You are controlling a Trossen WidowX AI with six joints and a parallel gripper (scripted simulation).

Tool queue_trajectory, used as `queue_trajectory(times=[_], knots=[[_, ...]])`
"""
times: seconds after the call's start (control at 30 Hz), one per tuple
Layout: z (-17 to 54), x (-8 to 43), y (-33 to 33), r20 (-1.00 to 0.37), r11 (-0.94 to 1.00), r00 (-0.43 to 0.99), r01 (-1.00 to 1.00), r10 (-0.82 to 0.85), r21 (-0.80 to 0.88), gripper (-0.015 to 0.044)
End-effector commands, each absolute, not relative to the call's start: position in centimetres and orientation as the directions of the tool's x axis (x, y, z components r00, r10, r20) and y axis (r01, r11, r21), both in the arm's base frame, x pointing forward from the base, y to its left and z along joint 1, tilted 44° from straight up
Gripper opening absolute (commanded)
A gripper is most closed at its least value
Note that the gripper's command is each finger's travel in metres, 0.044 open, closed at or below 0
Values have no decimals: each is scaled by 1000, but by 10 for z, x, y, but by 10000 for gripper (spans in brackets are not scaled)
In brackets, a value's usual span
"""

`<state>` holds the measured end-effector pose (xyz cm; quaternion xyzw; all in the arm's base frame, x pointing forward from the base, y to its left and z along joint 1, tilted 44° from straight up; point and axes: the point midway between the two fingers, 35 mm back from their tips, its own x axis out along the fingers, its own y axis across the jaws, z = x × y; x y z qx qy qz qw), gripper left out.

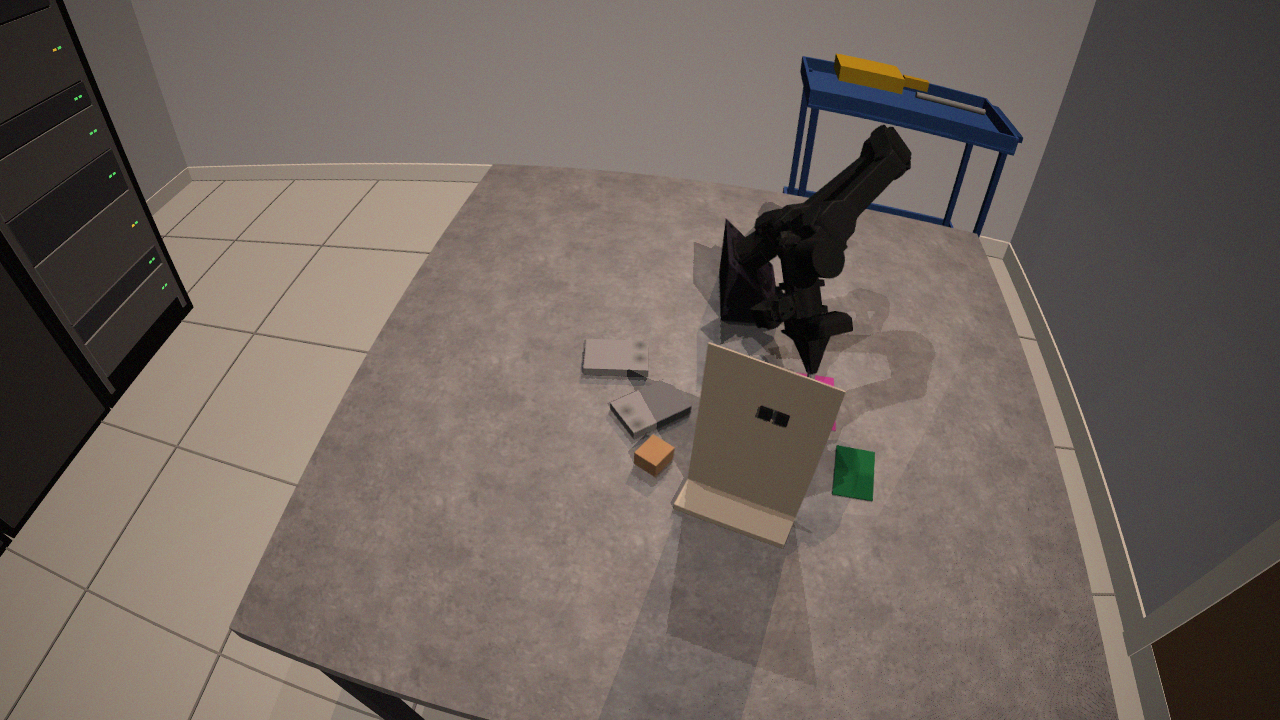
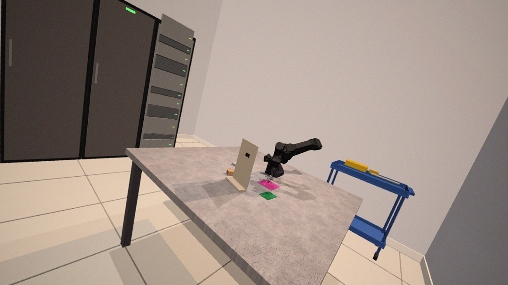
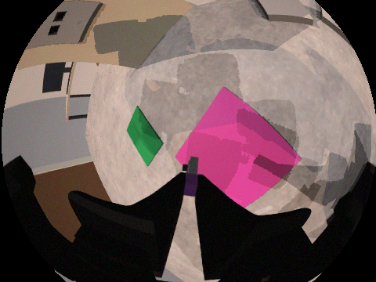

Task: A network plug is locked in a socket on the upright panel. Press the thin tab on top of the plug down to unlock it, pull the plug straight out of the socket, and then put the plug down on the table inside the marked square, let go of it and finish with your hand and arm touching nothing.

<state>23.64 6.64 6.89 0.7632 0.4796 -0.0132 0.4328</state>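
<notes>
The gripper (image 3: pixel 193 175) is clamped nearly shut on the small purple plug (image 3: pixel 191 185), pointing down over the pink marked square (image 3: pixel 237 146). Unlocking and extraction look done; lowering, release and retreat remain.

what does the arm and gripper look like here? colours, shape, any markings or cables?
The arm is matte black throughout, built of blocky, angular links on a dark base with a faint purple tint. The gripper has two broad black fingers tapering to narrow tips. No cables, labels or markings are visible.
</notes>
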Motion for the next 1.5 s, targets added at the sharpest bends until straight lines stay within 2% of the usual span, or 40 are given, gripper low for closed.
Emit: queue_trajectory(times=[0.0, 1.47], knots=[[63, 236, 68, -443, -167, 537, 751, 718, 639, 0], [37, 236, 94, -441, -170, 538, 750, 718, 639, 0]])
